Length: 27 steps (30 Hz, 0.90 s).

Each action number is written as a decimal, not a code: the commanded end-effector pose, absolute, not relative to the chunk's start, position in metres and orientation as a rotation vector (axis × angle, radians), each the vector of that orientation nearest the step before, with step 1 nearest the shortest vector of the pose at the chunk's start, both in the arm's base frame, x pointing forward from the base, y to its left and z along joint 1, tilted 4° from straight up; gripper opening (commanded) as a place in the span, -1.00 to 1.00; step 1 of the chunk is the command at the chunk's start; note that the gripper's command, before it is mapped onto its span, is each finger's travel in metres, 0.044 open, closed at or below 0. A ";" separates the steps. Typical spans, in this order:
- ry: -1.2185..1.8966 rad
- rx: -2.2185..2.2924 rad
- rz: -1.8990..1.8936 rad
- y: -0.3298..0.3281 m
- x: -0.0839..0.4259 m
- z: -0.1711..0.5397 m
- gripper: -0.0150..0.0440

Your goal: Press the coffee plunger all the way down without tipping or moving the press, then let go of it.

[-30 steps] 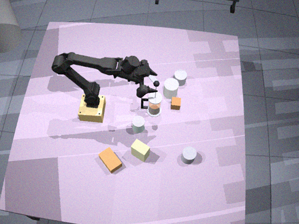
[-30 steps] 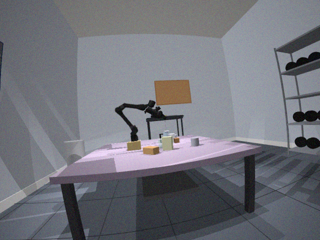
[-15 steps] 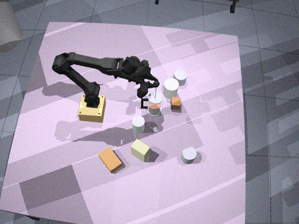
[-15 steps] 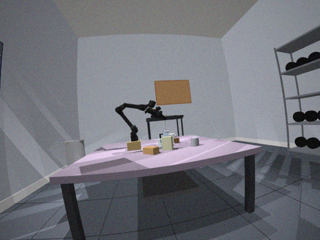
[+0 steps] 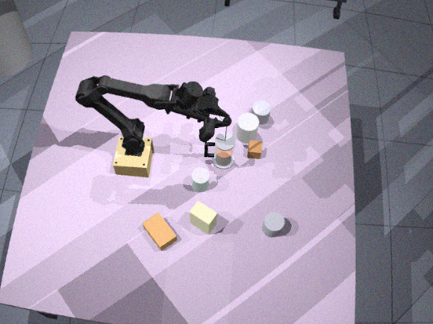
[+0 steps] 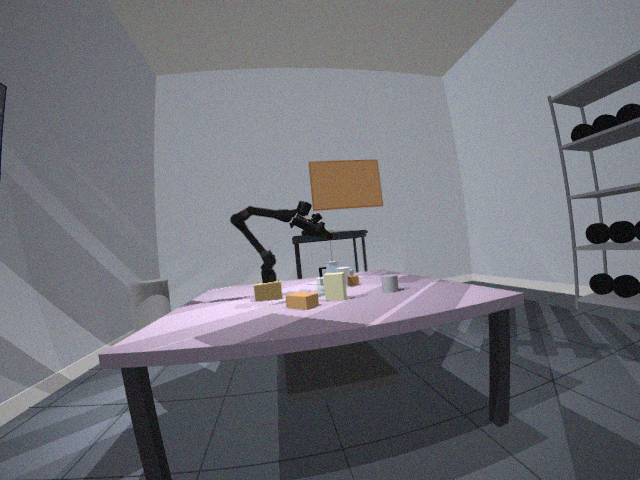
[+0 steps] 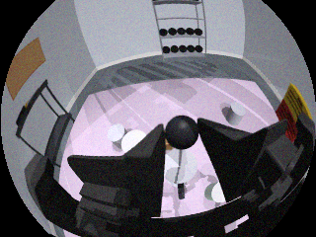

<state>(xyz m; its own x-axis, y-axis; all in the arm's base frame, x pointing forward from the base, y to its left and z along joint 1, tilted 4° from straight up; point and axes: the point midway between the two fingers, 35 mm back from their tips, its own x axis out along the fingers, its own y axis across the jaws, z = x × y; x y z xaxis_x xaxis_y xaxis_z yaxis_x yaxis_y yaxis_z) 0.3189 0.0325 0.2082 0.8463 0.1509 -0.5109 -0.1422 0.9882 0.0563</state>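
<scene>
The coffee press (image 5: 224, 157) (image 7: 190, 170) stands upright on the table, a clear glass with orange-brown contents and a pale lid. Its black handle (image 5: 207, 150) (image 7: 181, 191) faces the robot base. The thin plunger rod (image 5: 226, 132) (image 6: 331, 251) (image 7: 180, 160) rises well above the lid, so the plunger is up. The black round knob (image 7: 182, 132) tops the rod. My gripper (image 5: 226, 121) (image 7: 181, 125) is shut on this knob, with a finger at each side, high above the lid. The fingers mostly hide the knob in the top and exterior views.
A white cylinder (image 5: 247, 128), a second cylinder (image 5: 261, 110) and an orange cube (image 5: 254, 149) stand beyond the press. A pale green cylinder (image 5: 200, 179) is close on its near side. A yellow block (image 5: 203, 216), an orange block (image 5: 159, 231) and a grey cylinder (image 5: 274, 224) stand farther off.
</scene>
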 end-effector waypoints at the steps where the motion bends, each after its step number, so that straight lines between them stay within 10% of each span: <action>1: 0.552 0.018 0.152 0.033 0.320 0.198 -0.08; 27: 0.552 0.019 0.152 0.036 0.327 0.156 -0.08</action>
